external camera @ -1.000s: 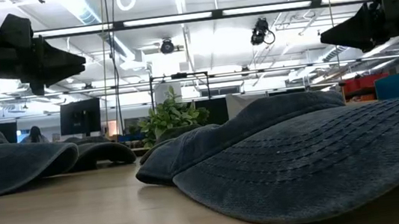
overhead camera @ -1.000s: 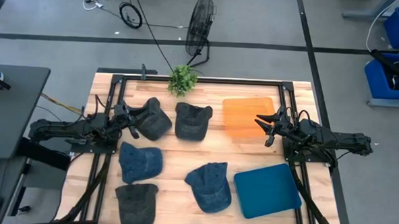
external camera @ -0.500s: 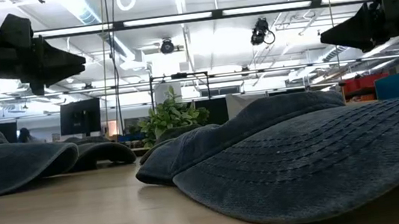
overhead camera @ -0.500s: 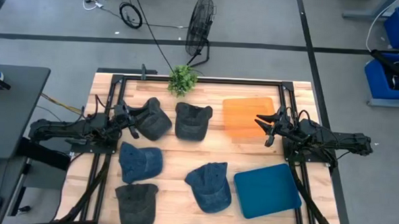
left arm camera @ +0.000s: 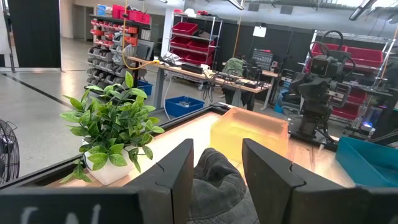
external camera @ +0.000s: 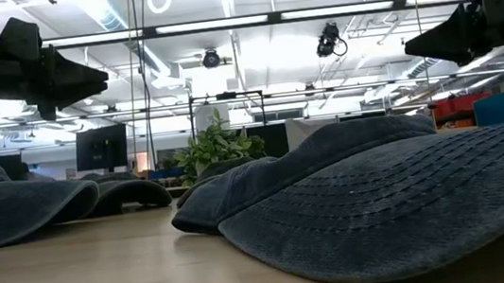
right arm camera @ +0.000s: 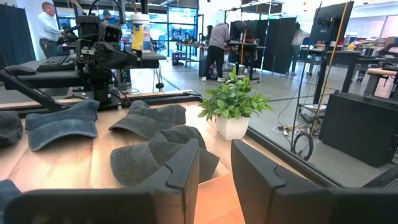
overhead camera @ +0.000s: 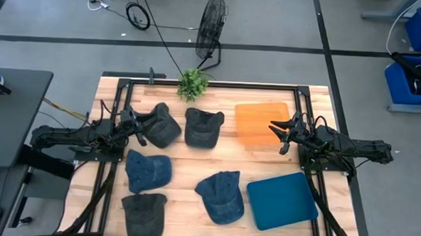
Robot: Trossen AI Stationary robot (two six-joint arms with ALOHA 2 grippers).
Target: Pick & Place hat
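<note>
Pre-grasp: left tool (overhead camera: 141, 131), fingers apart, poised at dark denim cap (overhead camera: 163, 125) near counter's far-left corner; next, descend, clamp; right tool (overhead camera: 282, 133) apart, idle

Nothing on the table (overhead camera: 194, 156) has changed between the earlier pictures and now: no hat has shifted, and neither arm has moved. The only difference lies in the room beyond, seen in the low view at about nine o'clock: the small figure beside the dark monitor (external camera: 102, 147) earlier no longer shows there.
</note>
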